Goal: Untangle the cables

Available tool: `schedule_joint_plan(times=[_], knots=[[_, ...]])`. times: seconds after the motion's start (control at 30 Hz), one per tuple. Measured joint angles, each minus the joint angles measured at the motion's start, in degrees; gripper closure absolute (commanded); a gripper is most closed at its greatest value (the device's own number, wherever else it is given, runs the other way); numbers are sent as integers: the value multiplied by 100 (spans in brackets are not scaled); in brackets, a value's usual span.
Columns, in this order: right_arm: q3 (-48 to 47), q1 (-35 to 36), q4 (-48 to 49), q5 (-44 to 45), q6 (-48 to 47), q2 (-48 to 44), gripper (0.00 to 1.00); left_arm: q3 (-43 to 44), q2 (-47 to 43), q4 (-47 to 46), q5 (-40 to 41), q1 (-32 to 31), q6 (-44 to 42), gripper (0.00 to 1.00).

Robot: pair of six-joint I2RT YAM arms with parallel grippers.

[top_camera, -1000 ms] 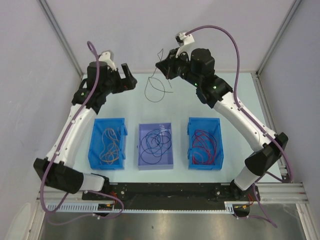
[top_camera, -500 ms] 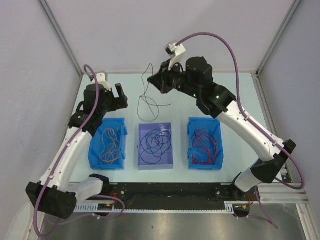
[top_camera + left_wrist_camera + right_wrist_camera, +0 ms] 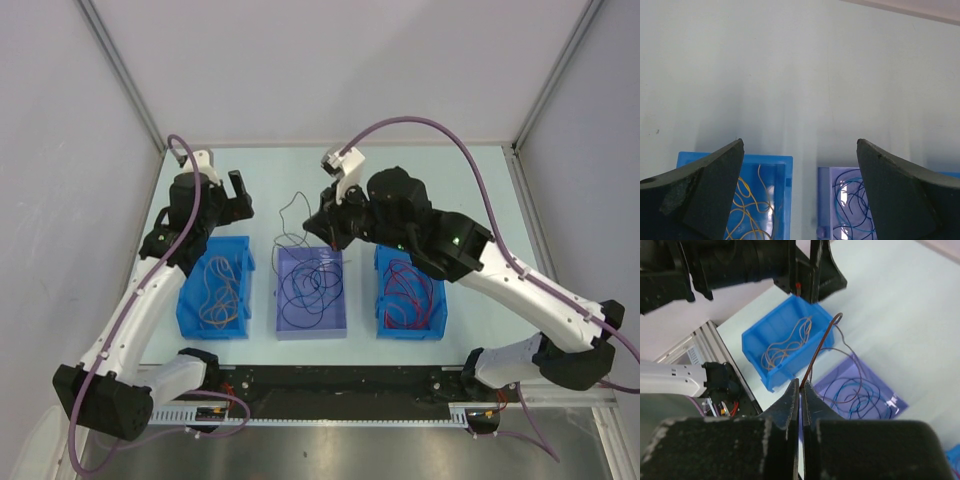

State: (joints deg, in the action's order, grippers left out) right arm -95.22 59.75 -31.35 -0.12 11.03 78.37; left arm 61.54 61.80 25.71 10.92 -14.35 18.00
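Top external: right claw (image 3: 325,232) pinches a dark cable (image 3: 282,215) over the purple bin (image 3: 279,300), seemingly to sort it there; left claw (image 3: 233,198) hangs spread.

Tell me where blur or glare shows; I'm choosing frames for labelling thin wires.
Top external: evenly lit, sharp, held cable faint. Left wrist: left gripper softly blurred, glare inside lilac bin. Right wrist: right gripper grainy and soft, cable crisp.
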Motion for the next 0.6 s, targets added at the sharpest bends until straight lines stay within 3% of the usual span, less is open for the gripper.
schedule_joint_plan(times=[0.33,0.6], knots=[[1078,57,-138,146,339,-374,100,-74,-20,-37,61,2,0,0],[1294,48,17,264,378,129,100,-90,-44,-42,94,2,0,0]])
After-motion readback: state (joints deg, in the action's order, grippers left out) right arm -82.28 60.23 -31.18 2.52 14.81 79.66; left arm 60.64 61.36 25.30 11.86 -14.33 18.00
